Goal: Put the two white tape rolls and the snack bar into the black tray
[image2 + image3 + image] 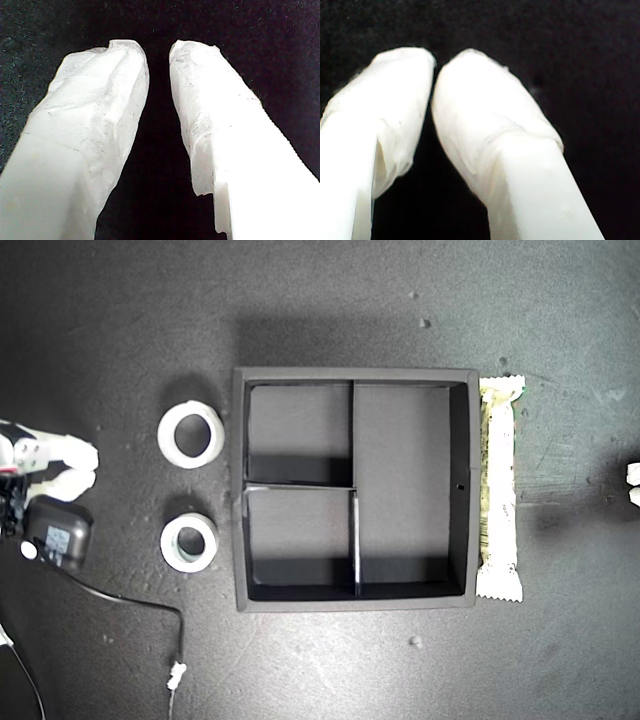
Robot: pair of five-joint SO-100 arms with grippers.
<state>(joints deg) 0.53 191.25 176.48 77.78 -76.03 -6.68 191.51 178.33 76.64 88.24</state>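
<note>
— Can any writing be read?
— None; only blurred yellow-green print is seen on the snack bar [498, 488], laid against the black tray [238, 490] wall on the exterior view's right.
— And the rolls?
— The larger tape roll [190, 434] and smaller tape roll [189, 543] are set apart, beside the opposite wall.
— The fingers?
— My first gripper [157, 52] is narrowly parted, my second gripper [434, 65] nearly closed, nothing held.

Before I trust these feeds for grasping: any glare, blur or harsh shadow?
Exterior view: sharp, but dark shadows inside the black tray. First wrist view: fingers overexposed, texture still visible. Second wrist view: fingers soft, blown out white.
</note>
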